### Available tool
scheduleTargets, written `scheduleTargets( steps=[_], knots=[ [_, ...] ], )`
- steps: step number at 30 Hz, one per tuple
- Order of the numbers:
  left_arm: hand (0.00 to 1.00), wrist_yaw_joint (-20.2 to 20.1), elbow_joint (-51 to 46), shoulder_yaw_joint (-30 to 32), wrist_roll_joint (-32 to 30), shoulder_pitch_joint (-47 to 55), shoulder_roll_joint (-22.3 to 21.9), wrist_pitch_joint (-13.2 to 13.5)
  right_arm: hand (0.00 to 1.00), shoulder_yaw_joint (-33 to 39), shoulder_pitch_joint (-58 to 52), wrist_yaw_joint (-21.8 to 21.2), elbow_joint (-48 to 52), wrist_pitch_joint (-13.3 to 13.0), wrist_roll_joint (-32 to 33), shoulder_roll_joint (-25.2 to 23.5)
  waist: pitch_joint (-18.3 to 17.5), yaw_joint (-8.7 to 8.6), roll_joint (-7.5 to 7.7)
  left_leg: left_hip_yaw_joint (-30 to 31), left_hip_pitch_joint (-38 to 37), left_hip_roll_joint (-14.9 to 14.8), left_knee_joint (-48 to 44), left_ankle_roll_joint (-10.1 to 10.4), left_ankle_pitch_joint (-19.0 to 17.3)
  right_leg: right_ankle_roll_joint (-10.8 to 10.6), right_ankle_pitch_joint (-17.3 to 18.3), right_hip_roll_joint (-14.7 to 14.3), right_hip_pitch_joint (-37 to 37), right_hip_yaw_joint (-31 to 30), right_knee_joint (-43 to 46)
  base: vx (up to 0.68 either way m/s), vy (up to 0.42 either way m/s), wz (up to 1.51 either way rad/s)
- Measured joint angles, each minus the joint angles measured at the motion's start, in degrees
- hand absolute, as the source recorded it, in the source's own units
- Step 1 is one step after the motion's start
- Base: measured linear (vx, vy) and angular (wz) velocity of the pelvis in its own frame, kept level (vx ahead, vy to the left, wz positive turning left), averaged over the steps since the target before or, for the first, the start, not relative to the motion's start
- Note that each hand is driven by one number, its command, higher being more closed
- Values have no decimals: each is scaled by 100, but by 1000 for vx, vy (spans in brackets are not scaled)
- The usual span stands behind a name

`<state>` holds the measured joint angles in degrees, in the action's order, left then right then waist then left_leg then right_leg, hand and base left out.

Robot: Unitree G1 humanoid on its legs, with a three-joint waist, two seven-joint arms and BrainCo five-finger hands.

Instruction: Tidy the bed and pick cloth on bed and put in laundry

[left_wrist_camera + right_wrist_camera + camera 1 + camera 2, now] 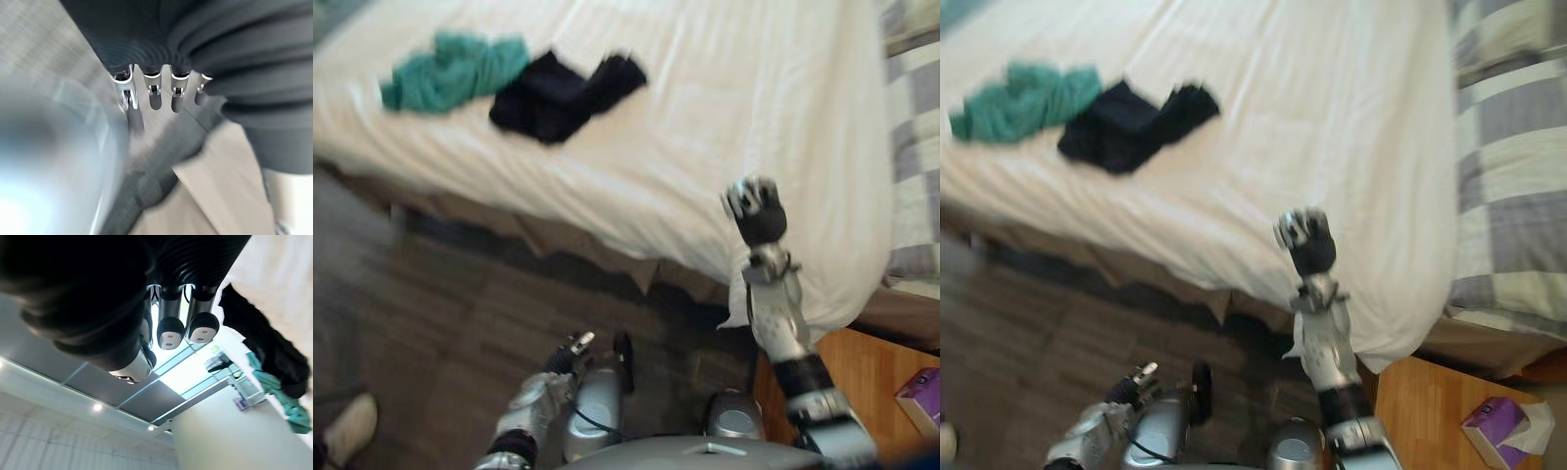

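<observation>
- Bed (pixel 705 117) edge runs across in front of the robot, from near right to far left. The white sheet hangs over it.
- The dark floor (pixel 431 313) in front of the bed is open. A person's shoe (pixel 350 426) is at its near left corner.
- A wood counter (pixel 1420 411) with a purple box (pixel 1491 426) sits close on the right, by the bed's corner. A checked blanket (pixel 1508 147) covers the bed's right side.
- The green cloth (pixel 455 70) and the black cloth (pixel 553 96) lie on the far left of the bed, touching. The white sheet around them is bare.
- The black cloth is long. It runs from near left to far right. The green cloth is bunched up and stretches left to right.
- The right hand (pixel 756 211) is up over the bed's near edge, well apart from both cloths. Its fingers are curled in and hold nothing.
- The left hand (pixel 570 351) hangs low over the floor. Its fingers are loose and hold nothing.
</observation>
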<state>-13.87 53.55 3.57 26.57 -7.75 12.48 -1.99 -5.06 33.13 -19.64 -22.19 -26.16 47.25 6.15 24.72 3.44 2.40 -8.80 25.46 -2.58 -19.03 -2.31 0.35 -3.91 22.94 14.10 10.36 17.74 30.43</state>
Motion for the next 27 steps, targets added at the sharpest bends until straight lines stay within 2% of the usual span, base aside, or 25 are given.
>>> scheduleTargets(
  steps=[2,4,8,13,15,17,20,23,27],
  knots=[
    [0,0,8,9,232,-194,-132,150,100,31,652,97,-264,-17,-39,122,227,243,-112,-16,398,10,6,-62,155,-51,-61,25,392,-9,119,-17,-24,21],
    [0,3,11,174,418,-197,-288,175,100,1,951,180,-206,-21,-96,110,277,259,-169,-46,640,12,33,-95,213,-66,-97,45,666,-15,181,38,6,7],
    [0,29,-55,449,884,-195,-625,307,100,-41,1437,585,786,-19,-256,190,459,347,-320,-206,1114,-43,90,-104,278,-84,-184,85,1293,-99,306,21,-15,-9],
    [0,52,-284,463,919,-302,-796,495,100,-268,1829,863,1462,-27,-203,346,482,371,-361,-297,1690,-149,74,-43,372,-80,-187,122,2001,-76,579,5,-63,-1],
    [0,60,-293,578,1061,-388,-896,552,100,-293,1929,858,1490,-28,102,347,496,382,-391,-324,1857,-176,103,16,373,-78,-186,162,2232,-73,663,14,-71,2],
    [0,61,-336,616,1106,-426,-937,565,100,-348,1928,725,1542,-33,574,337,530,376,-454,-408,1999,-205,122,41,379,-71,-182,194,2432,-67,745,26,-80,2],
    [0,75,-403,646,1107,-437,-1001,612,100,-508,1696,258,1231,114,1125,285,586,330,-575,-685,2028,-225,99,1,439,-72,-180,292,2529,-77,842,43,-55,1],
    [0,145,-409,658,1115,-451,-1001,634,100,-750,1347,-145,857,290,1220,30,585,267,-576,-1001,1928,-252,115,-3,442,-52,-166,392,2538,-76,1017,61,-52,8],
    [0,154,-516,667,1286,-531,-1073,601,100,-1141,1335,-515,448,731,1200,-259,580,244,-584,-1175,1832,-218,304,21,516,-41,-160,500,2690,-92,1224,18,-56,-3]
  ],
)
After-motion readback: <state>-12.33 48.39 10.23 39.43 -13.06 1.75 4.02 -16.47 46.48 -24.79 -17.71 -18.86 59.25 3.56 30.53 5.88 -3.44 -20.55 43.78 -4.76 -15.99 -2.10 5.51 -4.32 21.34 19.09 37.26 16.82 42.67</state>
